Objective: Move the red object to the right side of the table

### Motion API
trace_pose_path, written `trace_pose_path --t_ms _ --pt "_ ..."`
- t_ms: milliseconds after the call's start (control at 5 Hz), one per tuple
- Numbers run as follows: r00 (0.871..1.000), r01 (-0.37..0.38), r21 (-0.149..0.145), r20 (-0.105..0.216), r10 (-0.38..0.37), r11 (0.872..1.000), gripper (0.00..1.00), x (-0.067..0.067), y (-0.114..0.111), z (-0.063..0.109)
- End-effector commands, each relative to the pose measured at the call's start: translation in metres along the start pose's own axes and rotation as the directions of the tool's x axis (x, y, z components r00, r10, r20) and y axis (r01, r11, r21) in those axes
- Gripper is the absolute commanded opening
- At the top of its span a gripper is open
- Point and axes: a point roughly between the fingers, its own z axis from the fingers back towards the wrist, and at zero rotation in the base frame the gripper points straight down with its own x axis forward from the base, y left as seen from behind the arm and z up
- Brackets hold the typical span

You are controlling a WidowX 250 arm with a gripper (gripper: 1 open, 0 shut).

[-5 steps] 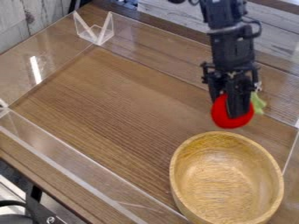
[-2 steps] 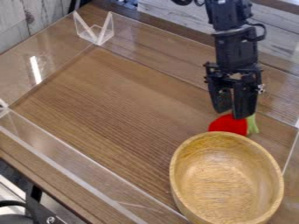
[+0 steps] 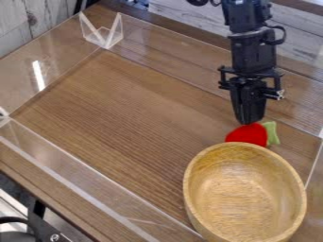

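Observation:
The red object [image 3: 247,136] lies on the brown wood-grain table [image 3: 127,104] at its right side, green tip pointing right, touching or almost touching the far rim of the wooden bowl. My black gripper [image 3: 256,118] hangs directly above it, pointing steeply down. Its fingers are drawn together into a narrow point with nothing visible between them. The tips end right at the top of the red object. I cannot tell whether they touch it.
A round light wooden bowl [image 3: 245,194] fills the near right corner. Clear acrylic walls [image 3: 51,156] edge the table. A small clear stand [image 3: 101,30] sits at the far left corner.
The red object, held off the table a second ago, now rests on it beside the bowl. The fingers spread apart around it, then drew together above it.

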Motion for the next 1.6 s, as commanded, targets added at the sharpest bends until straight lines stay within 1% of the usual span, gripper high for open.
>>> trace_pose_path --t_ms 0,200,400,600,800,1000,1200,1400 --pt "0.996 0.023 0.051 0.087 -0.027 0.998 1.00 0.001 -0.008 0.030" --pt "0.995 0.014 0.062 0.100 -0.020 0.998 0.00 0.002 -0.006 0.032" --pt "0.994 0.009 0.072 0.110 -0.016 0.997 0.00 0.005 -0.004 0.033" --pt "0.991 0.008 0.089 0.131 -0.020 0.996 1.00 0.002 -0.007 0.041" --pt "0.990 0.011 0.095 0.137 -0.024 0.995 1.00 0.000 -0.008 0.039" --pt "0.990 0.007 0.097 0.141 -0.021 0.995 0.00 0.002 -0.003 0.034" --pt "0.989 0.007 0.104 0.143 -0.022 0.995 0.00 0.004 0.000 0.029" --pt "0.990 0.006 0.103 0.140 -0.020 0.995 1.00 0.004 0.002 0.027"
